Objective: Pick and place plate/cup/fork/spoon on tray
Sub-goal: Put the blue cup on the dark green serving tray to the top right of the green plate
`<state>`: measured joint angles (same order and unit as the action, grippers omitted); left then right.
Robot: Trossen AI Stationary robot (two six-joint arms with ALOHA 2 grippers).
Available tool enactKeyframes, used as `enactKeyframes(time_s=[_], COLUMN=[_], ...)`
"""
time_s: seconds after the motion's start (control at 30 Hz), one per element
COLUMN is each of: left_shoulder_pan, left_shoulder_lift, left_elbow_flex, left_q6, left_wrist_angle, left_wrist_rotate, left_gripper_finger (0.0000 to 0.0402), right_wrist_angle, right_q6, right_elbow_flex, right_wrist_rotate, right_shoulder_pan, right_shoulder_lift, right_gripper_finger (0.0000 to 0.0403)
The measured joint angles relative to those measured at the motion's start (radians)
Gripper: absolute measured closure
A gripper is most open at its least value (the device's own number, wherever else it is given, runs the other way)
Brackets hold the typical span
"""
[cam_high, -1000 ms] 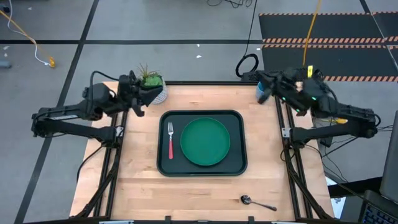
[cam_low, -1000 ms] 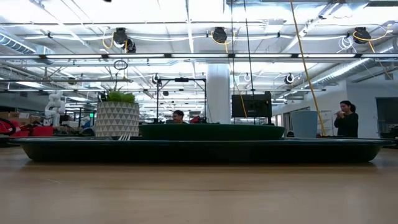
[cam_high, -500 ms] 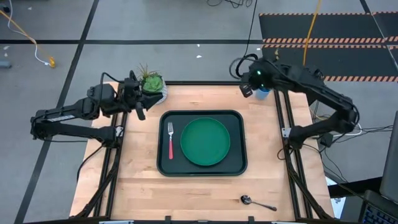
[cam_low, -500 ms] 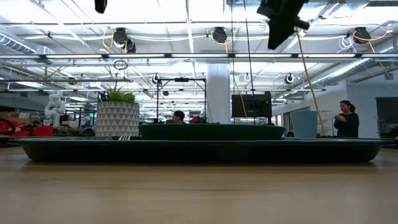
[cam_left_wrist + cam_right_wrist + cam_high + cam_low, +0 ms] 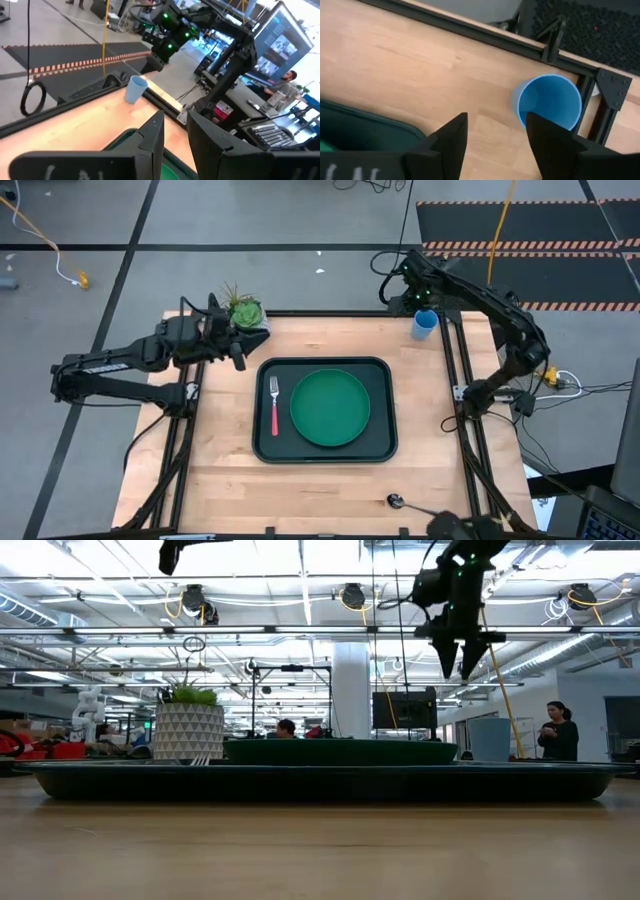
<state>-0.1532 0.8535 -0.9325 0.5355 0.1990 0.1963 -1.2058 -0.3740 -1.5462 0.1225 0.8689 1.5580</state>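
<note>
The green plate (image 5: 330, 407) lies in the dark tray (image 5: 385, 442) at mid-table, and the pink-handled fork (image 5: 274, 406) lies in the tray to the plate's left. The light-blue cup (image 5: 425, 324) stands upright at the table's far right corner. The spoon's (image 5: 396, 501) bowl and most of its handle show, near the front edge. My right gripper (image 5: 497, 137) hangs open high above the far right corner, pointing down, with the cup (image 5: 550, 102) below and off to one side of its fingers. My left gripper (image 5: 238, 350) hovers by the tray's far left corner, its fingers a little apart (image 5: 175, 135), with nothing between them.
A white patterned plant pot (image 5: 247, 317) stands at the far left of the table, right by my left gripper. A dark shape (image 5: 470, 525) sits at the near right edge, over the end of the spoon's handle. Bare wood lies left, right and in front of the tray.
My right arm has unfolded and come down. Its gripper has turned and dropped toward the table's far right corner. It now points down, while the cup stays put. My left gripper has drifted toward the table's right, along the tray's far left corner.
</note>
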Motion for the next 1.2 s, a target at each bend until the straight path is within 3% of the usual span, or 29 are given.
enactKeyframes(time_s=[0.4, 0.73, 1.2], left_shoulder_pan=[0.000, 0.005, 0.017], left_shoulder_lift=[0.011, 0.011, 0.011], left_elbow_flex=[0.000, 0.000, 0.000], left_q6=[0.042, 0.070, 0.107], left_wrist_angle=[0.006, 0.009, 0.009], left_wrist_rotate=[0.001, 0.001, 0.005], left_gripper_finger=[0.0316, 0.0316, 0.0316], right_wrist_angle=[-0.061, -0.040, 0.026], right_q6=[0.027, 0.045, 0.123], right_elbow_flex=[0.001, 0.006, 0.192], right_wrist_rotate=[0.005, 0.009, -0.020], right_shoulder_pan=[0.045, 0.088, 0.098], right_shoulder_lift=[0.161, 0.180, 0.180], right_gripper_finger=[0.0202, 0.0214, 0.0237])
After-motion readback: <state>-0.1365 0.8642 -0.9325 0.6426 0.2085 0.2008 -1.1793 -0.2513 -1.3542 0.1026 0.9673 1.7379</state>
